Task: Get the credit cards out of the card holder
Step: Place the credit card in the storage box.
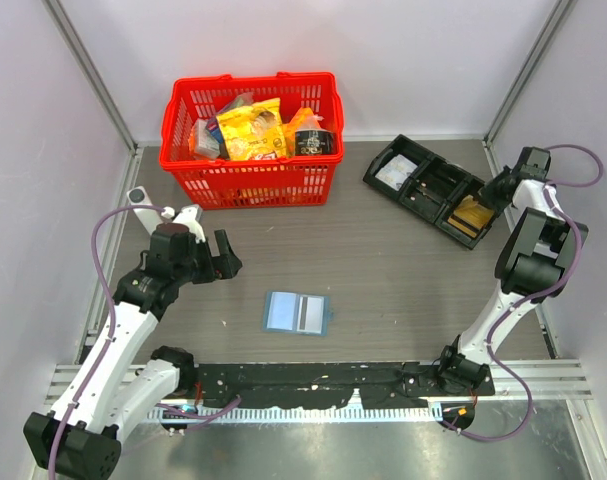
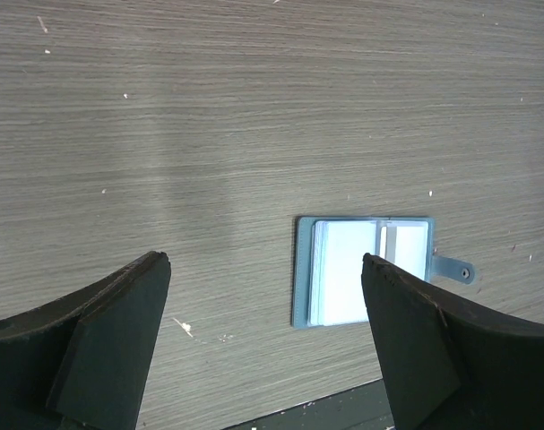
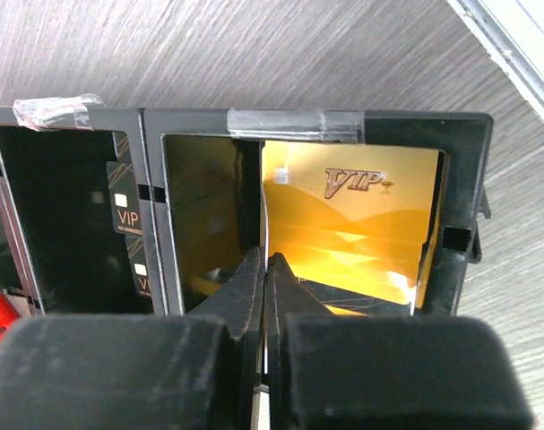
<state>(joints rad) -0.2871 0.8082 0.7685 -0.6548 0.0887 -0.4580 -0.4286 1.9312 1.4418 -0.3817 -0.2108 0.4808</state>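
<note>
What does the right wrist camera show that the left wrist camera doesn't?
Right wrist only: the black tray holding a gold VIP card, with the right gripper shut at that compartment. Left wrist only: the card holder lying open, pale inside up, and the left gripper open wide. Both: the grey wood-grain table.

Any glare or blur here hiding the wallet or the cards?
Left wrist: the card holder is washed nearly white inside. Right wrist: bright reflections streak the credit cards, and the right gripper up close is blurred. Top external: evenly lit and sharp.
</note>
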